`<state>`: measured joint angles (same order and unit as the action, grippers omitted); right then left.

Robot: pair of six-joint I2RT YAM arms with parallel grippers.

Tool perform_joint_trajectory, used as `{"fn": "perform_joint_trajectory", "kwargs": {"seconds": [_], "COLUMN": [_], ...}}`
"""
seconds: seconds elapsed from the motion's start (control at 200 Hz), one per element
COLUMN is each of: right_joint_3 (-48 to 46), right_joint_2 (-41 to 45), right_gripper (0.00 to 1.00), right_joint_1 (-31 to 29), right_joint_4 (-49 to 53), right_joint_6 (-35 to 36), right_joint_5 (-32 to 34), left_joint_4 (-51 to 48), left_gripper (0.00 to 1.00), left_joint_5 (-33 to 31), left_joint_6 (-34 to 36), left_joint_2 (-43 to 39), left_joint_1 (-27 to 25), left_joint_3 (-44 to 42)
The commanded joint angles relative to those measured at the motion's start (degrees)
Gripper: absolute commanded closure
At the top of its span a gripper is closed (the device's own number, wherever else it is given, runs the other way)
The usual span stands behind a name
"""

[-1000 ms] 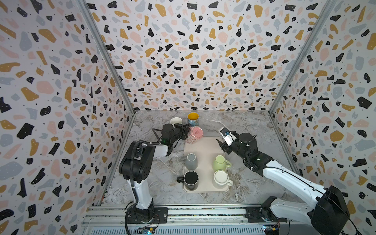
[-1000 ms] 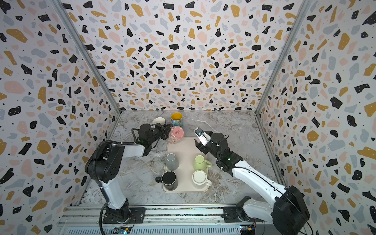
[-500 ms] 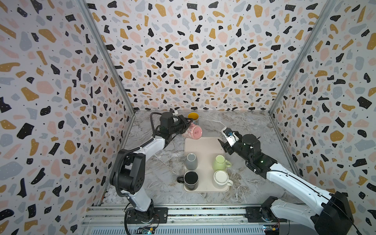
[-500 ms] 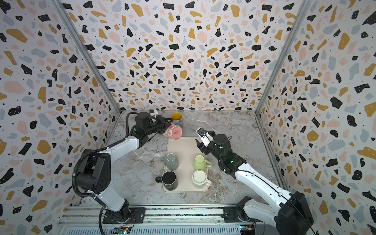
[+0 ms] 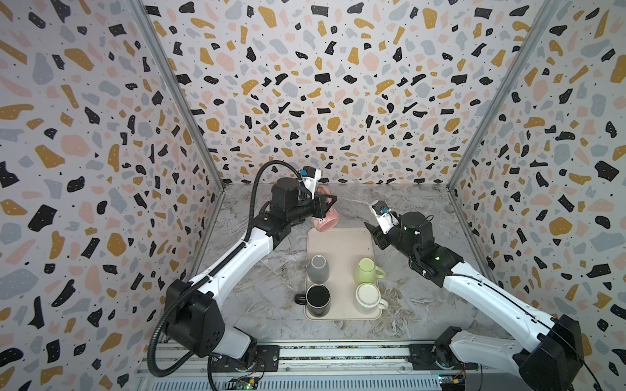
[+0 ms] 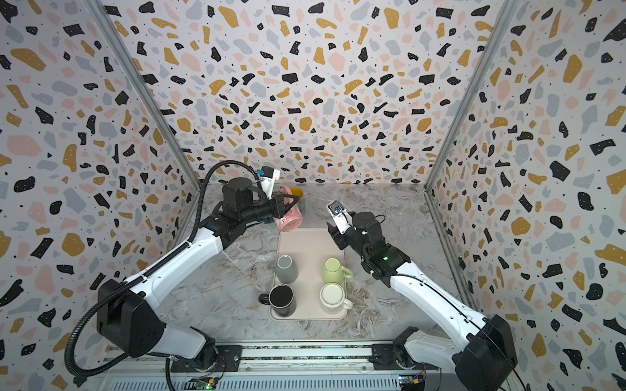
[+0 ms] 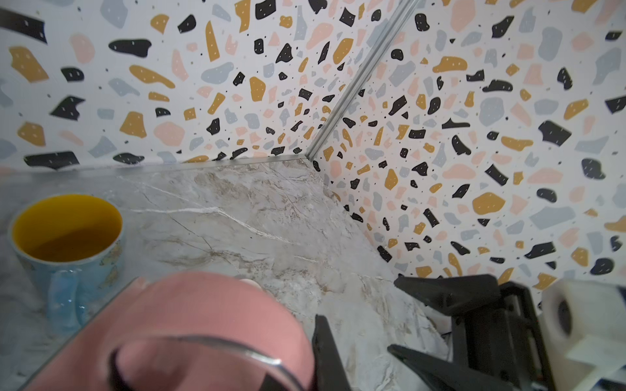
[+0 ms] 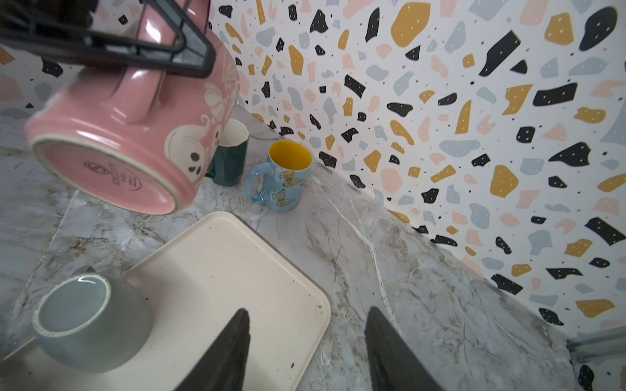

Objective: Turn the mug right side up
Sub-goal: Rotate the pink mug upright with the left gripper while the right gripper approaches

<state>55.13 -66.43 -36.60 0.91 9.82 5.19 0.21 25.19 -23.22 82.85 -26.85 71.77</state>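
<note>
Half done: left pincer [image 5: 330, 202] clamps pink mug [image 5: 326, 220], apparently by its handle, aloft and tilted above far left corner of tray [image 5: 340, 247]; leveling and set-down remain; right pincer [image 8: 307, 311] empty, jaws apart.

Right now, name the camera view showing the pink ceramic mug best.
Right wrist view: the pink ceramic mug is large and tilted, base sharp, handle in the left claw. Both top views show it small, partly behind that claw; the left wrist view, a blurred side.
</note>
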Motion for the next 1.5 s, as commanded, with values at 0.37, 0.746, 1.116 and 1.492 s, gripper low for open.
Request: {"fn": "perform_joint_trajectory", "kwargs": {"seconds": [0.37, 0.746, 1.116, 1.492], "right_joint_3": [18.39, 25.59, 30.29, 33.98], "right_joint_2": [-4.99, -10.08, -13.22, -18.06], "right_gripper": [0.46, 0.37, 0.37, 0.39], "right_joint_1": [1.11, 2.54, 2.93, 2.88], "right_joint_4": [15.33, 21.86, 25.07, 29.17], "right_joint_6": [-6.78, -6.85, -5.35, -5.35], "right_joint_5": [-11.93, -24.99, -34.34, -38.05], "left_joint_4": [21.31, 33.06, 35.43, 36.97], "left_gripper": [1.00, 1.00, 1.00, 1.00], "left_joint_5": [-16.80, -21.70, -22.82, -23.13], "left_joint_6": [33.63, 40.91, 44.17, 44.72], "left_joint_2": [-8.37, -9.70, -9.82, -9.66], "left_joint_1": [-12.01, -15.83, -17.09, -17.91], "left_joint_3": [-14.92, -21.69, -24.14, -24.56]}}
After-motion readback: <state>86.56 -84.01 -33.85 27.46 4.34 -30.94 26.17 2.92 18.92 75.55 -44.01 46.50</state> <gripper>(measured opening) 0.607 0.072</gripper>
